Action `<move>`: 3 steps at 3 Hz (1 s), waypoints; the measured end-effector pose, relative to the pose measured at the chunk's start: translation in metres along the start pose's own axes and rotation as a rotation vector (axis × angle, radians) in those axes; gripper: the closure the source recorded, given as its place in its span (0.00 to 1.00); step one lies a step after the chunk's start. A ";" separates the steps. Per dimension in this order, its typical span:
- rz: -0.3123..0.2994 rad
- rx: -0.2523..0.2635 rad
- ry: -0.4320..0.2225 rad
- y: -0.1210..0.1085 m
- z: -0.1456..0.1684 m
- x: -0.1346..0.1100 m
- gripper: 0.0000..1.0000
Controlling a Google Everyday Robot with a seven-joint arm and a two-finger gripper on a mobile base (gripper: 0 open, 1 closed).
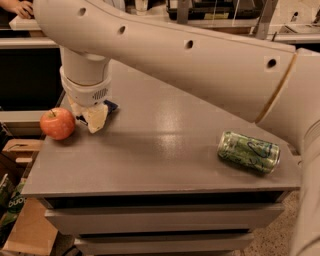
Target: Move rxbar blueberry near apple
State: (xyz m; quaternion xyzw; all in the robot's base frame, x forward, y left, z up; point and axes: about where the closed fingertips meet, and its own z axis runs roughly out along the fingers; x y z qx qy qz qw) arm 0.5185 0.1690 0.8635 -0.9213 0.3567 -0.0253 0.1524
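The apple is red-orange and sits at the left edge of the grey table. My gripper hangs from the big white arm just right of the apple, low over the table. It is opening around the rxbar blueberry. Only the dark blue ends of the bar show on either side of the cream fingers; the rest is hidden. The bar end sits about a finger's width from the apple.
A green patterned can lies on its side at the table's right front. The white arm spans the back of the table. A cardboard box stands on the floor at the left. A person's hand rests on a far counter.
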 end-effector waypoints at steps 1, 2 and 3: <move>0.026 0.004 0.014 -0.001 0.000 0.010 0.12; 0.045 0.004 0.028 -0.004 -0.004 0.019 0.00; 0.038 0.006 0.015 -0.007 -0.006 0.018 0.00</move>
